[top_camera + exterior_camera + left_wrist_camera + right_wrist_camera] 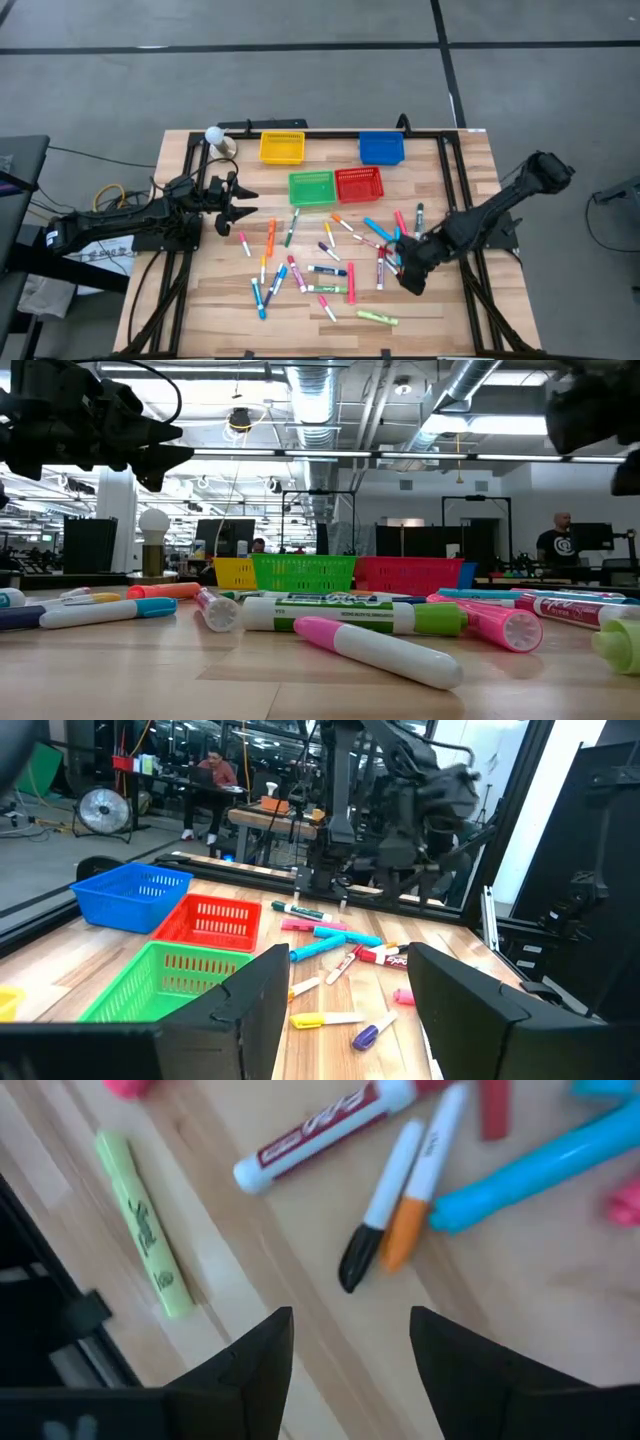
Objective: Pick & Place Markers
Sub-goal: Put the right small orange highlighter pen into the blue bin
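We find the markers point(320, 270) scattered loose across the middle of the table point(220, 310), on the near side of the four small baskets point(335, 185). The right gripper point(400, 262) hangs low over the right edge of the scatter, fingers spread wide with nothing between them; a black-tipped and an orange-tipped marker point(400, 1220) lie just ahead of it. The left gripper point(243, 212) waits at the left of the markers, fingers wide apart, empty.

About two dozen markers point(327, 270), four baskets point(311, 187), two arms point(130, 222)
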